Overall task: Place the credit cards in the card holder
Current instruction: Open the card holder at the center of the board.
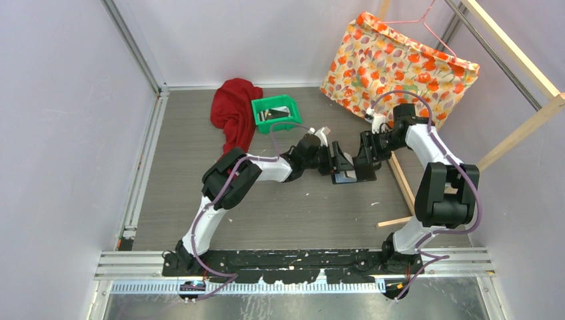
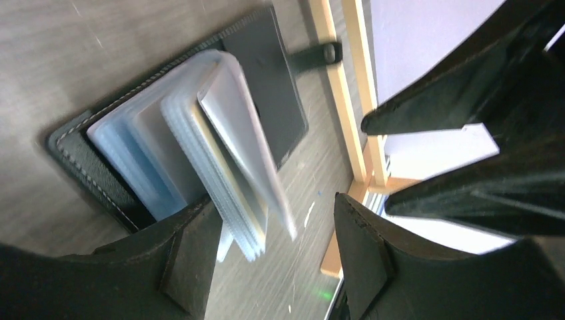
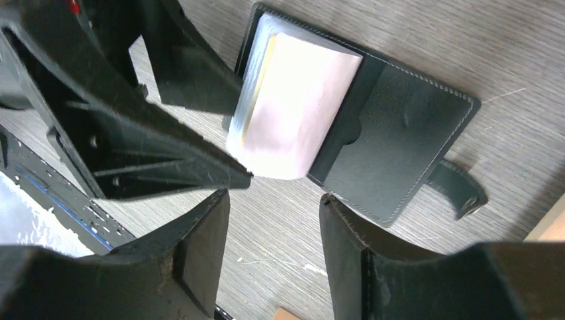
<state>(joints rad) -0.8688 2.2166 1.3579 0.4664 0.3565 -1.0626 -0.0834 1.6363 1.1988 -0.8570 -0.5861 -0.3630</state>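
The black card holder (image 1: 352,176) lies open on the table between both grippers. In the left wrist view, the card holder (image 2: 266,80) shows its pale glossy pockets (image 2: 220,147) fanned upward, with a yellowish card edge (image 2: 230,177) among them. My left gripper (image 2: 273,247) is open and empty, its jaws on either side of the pockets' lower end. In the right wrist view, the card holder (image 3: 393,140) lies just beyond my right gripper (image 3: 274,233), which is open and empty. In the top view, the left gripper (image 1: 336,163) and the right gripper (image 1: 366,155) face each other over the holder.
A green bin (image 1: 272,101) with small pale pieces inside stands at the back, next to a red cloth (image 1: 233,113). A floral cloth hangs from a pink hanger at the back right. A wooden frame (image 1: 400,180) runs along the right of the holder.
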